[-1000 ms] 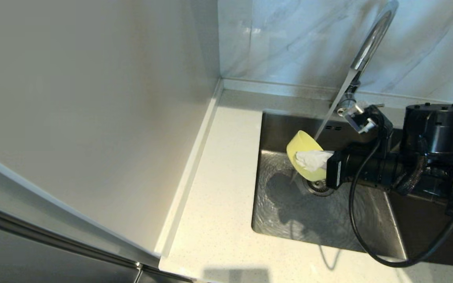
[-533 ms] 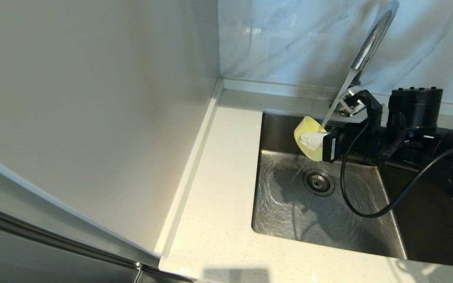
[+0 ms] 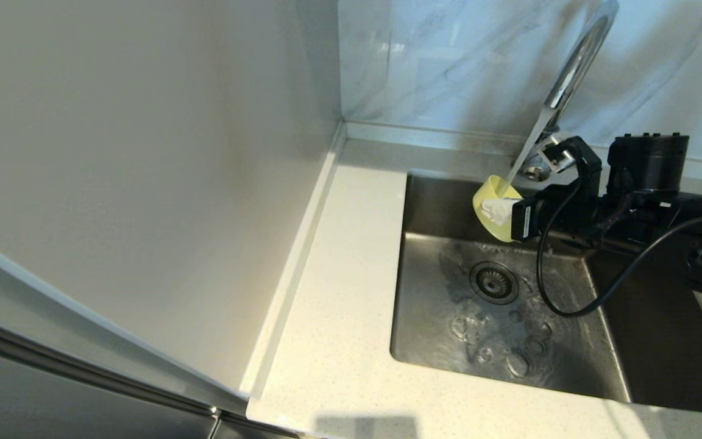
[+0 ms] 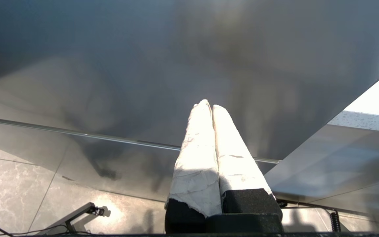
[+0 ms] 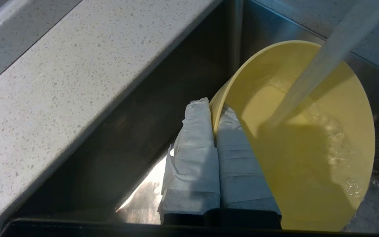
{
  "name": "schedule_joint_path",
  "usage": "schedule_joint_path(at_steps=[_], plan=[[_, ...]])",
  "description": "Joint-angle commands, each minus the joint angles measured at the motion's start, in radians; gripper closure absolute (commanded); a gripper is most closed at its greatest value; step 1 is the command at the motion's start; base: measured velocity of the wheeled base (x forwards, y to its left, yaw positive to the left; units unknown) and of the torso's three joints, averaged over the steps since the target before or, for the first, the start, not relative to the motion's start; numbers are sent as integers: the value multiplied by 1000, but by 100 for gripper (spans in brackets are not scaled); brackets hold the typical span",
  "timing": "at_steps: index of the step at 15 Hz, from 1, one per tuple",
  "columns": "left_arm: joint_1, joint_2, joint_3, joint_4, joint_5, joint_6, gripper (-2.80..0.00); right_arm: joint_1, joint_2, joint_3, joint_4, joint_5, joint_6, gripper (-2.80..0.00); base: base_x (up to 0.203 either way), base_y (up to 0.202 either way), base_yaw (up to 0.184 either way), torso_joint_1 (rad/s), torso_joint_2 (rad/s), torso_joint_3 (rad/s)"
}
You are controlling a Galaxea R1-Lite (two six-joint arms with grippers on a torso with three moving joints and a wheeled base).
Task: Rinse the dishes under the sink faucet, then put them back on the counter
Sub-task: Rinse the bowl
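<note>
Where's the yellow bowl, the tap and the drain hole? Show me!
yellow bowl (image 5: 311, 158): right wrist view, on its wet inside wall.
sink faucet (image 3: 576, 64): head view, on the curved chrome neck.
drain strainer (image 3: 493, 282): head view, on its round steel middle.

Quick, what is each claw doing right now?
Left claw: closed, empty, parked away from the sink.
Right claw: closed on the yellow bowl's rim, under the faucet stream.

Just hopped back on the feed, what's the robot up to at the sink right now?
The right pincer is shut on the rim of the yellow bowl, holding it tilted over the steel basin so the stream from the faucet runs into it. The left pincer is parked shut, away from the sink.
</note>
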Motion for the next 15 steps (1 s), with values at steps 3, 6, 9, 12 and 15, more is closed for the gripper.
schedule_joint_path(at_steps=[3, 6, 9, 12, 15], plan=[[0, 0, 0, 0, 0, -1, 0, -18, -42, 64, -6, 5, -2, 0, 0, 0, 0, 0, 0, 0], [0, 0, 0, 0, 0, 0, 0, -64, -148, 249, -10, 76, -3, 0, 0, 0, 0, 0, 0, 0], [0, 0, 0, 0, 0, -1, 0, -171, -186, 326, -10, 187, 46, 0, 0, 0, 0, 0, 0, 0], [0, 0, 0, 0, 0, -1, 0, -183, -193, 289, -70, 217, 314, 0, 0, 0, 0, 0, 0, 0], [0, 0, 0, 0, 0, -1, 0, -189, -188, 243, -148, 222, 634, 0, 0, 0, 0, 0, 0, 0]])
